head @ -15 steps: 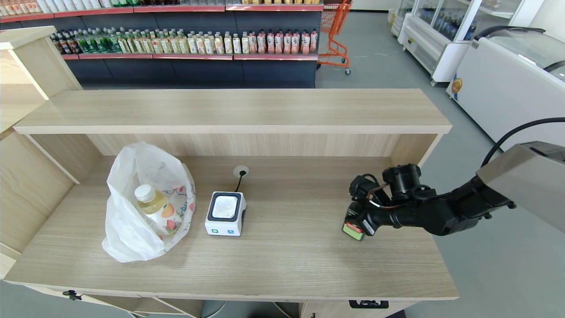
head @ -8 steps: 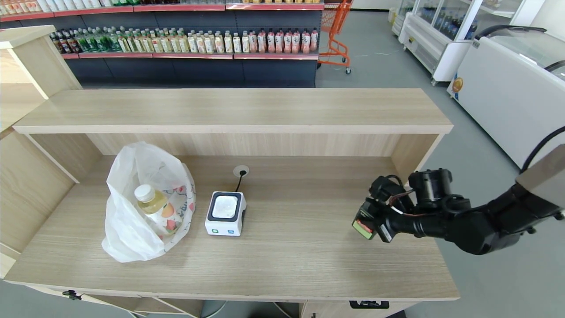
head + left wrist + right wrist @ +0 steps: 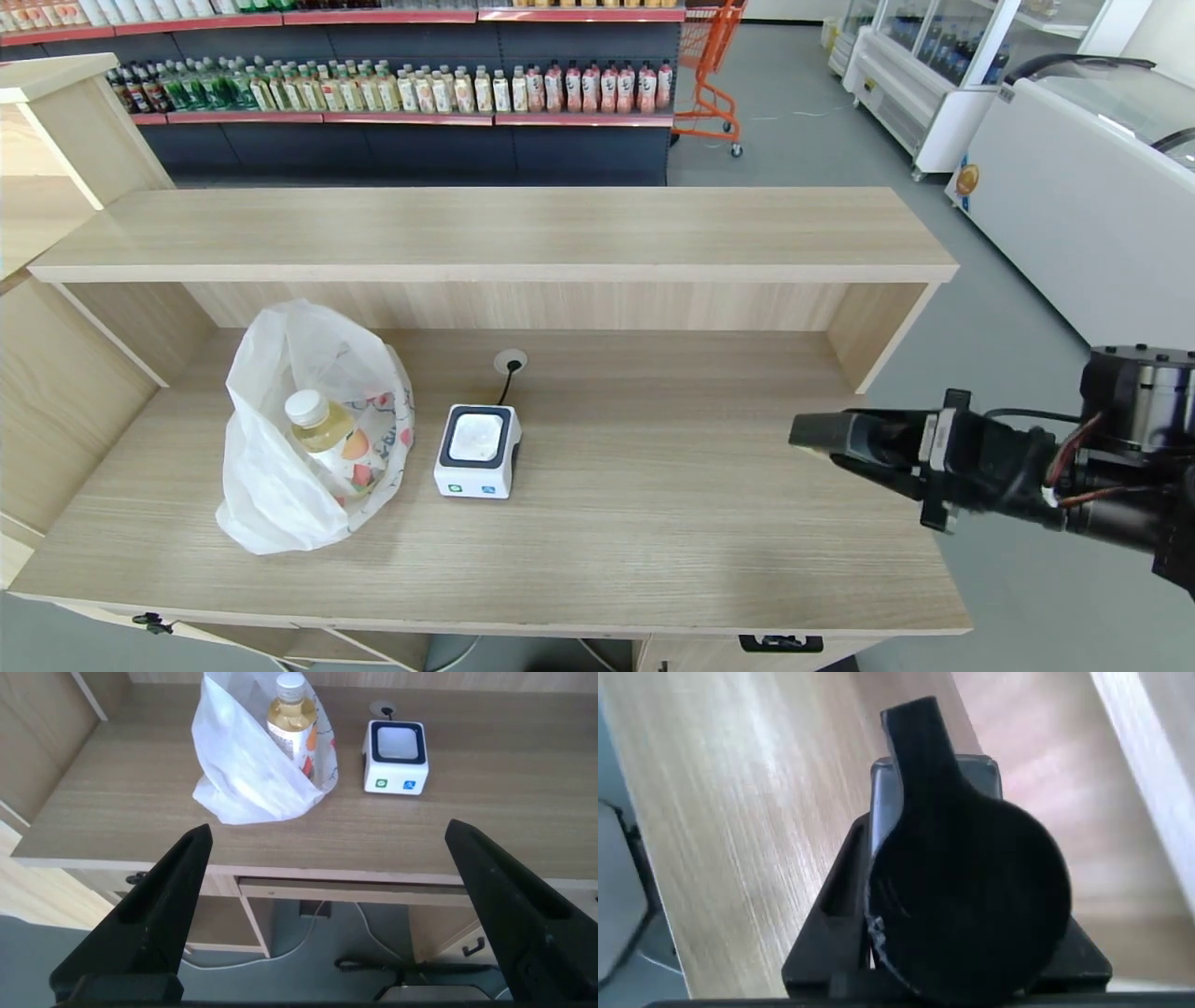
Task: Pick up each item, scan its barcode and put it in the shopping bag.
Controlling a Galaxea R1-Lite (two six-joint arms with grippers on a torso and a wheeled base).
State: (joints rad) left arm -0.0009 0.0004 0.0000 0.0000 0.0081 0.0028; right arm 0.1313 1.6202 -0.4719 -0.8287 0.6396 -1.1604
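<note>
1. One thing looks finished: a bottle [image 3: 322, 429] with a white cap stands inside the white shopping bag [image 3: 271, 495] at the left end of the tabletop [image 3: 653, 532]. The bag's mouth gapes open around it. I'd count that one as bagged.

2. The scanner [image 3: 476, 450], a small white box with a dark-framed window facing up, sits just to the right of the bag, with nothing over it.

3. The right tool [image 3: 808, 437] hangs above the right end of the tabletop, pointing toward the scanner but well apart from it. It appears clamped on a small item [image 3: 971, 887]. From the wrist camera that item is only a dark round shape, so I can't say what it is.

4. My guess is this item hasn't been scanned yet, given how far it is from the window. It would need carrying across to the scanner, barcode toward the glass, then on past it into the bag.

5. The left tool [image 3: 327, 835] is spread wide with nothing between its fingers, held off the near edge of the tabletop on the bag's side.

6. So roughly: one item bagged, one in hand with both scan and drop ahead of it.
</note>
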